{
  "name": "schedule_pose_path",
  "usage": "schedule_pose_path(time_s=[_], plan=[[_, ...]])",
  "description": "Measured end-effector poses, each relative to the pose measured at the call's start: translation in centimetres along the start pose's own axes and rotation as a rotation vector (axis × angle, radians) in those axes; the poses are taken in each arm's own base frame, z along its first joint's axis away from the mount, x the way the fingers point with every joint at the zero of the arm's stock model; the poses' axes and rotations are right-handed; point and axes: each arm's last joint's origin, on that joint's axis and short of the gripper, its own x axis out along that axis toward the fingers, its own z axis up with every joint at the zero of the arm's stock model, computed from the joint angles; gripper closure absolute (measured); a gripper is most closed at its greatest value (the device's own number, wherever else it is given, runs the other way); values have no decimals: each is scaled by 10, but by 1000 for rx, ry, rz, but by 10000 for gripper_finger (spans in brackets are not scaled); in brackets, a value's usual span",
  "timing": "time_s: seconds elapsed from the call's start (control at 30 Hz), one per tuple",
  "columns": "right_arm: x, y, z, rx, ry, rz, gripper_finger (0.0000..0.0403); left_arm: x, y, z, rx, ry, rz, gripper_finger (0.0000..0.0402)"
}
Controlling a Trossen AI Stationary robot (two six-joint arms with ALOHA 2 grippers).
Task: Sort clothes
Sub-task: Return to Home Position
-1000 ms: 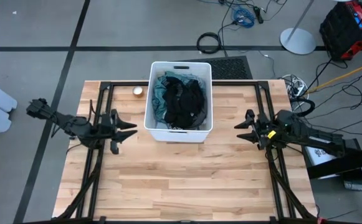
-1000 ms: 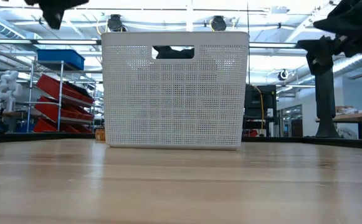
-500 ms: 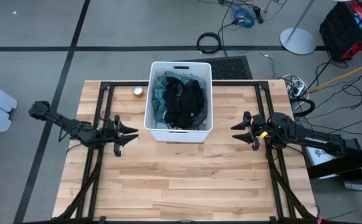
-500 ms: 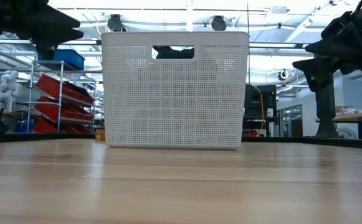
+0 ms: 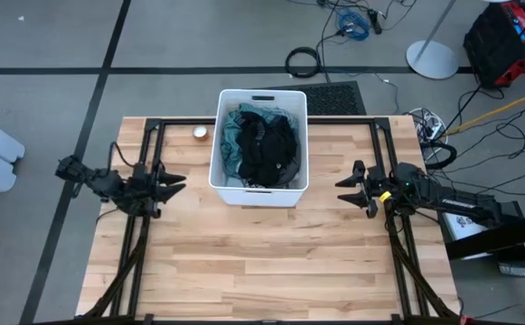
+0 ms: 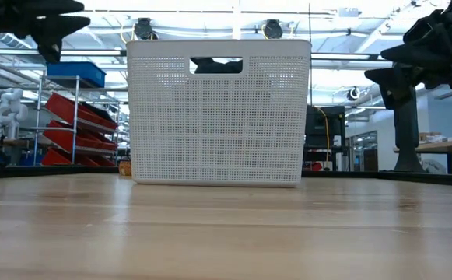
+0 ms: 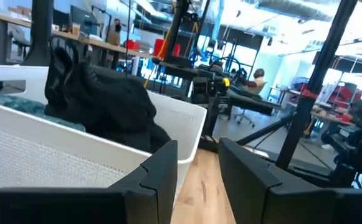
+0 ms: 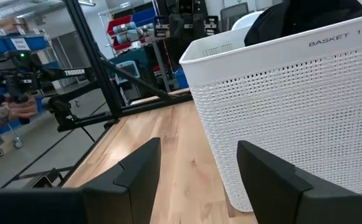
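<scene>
The white bin [image 5: 258, 194] stands at the back middle of the table [image 5: 262, 262]. Its tall walls block a level path from one side to the other across the back middle, and dark clothes [image 5: 267, 149] are heaped up to its rim. The front stretch of the table is open, as are strips on either side of the bin, where the left gripper [image 5: 173, 183] and right gripper [image 5: 348, 187] hang apart from its walls with jaws spread. A small round object [image 5: 200, 133] lies near the bin's back left corner, and black frame rails [image 5: 146, 144] edge both sides.
</scene>
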Motion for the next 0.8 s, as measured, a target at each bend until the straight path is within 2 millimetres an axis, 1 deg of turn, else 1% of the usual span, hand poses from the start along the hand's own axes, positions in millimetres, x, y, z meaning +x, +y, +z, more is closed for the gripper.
schedule_pose_path(time_s=[0.23, 0.33, 0.43, 0.57, 0.67, 0.8], plan=[[0, 0, -1, -8, -5, 1, 204, 2, 1, -19, -13, 36, -4, 276], [1, -2, -4, 0, 5, -2, 204, 4, 0, -26, -26, 20, -43, 276], [1, -1, -3, -2, -7, 2, 204, 6, -1, -33, -35, 17, -82, 276], [1, -1, -3, 0, -5, 2, 204, 7, -3, -47, -78, 23, -188, 276], [1, -1, -3, 4, -3, 5, 204, 7, -4, -54, -113, 65, -260, 276], [1, 0, -3, -3, -4, 31, 204, 6, -7, -55, -145, 91, -351, 276]])
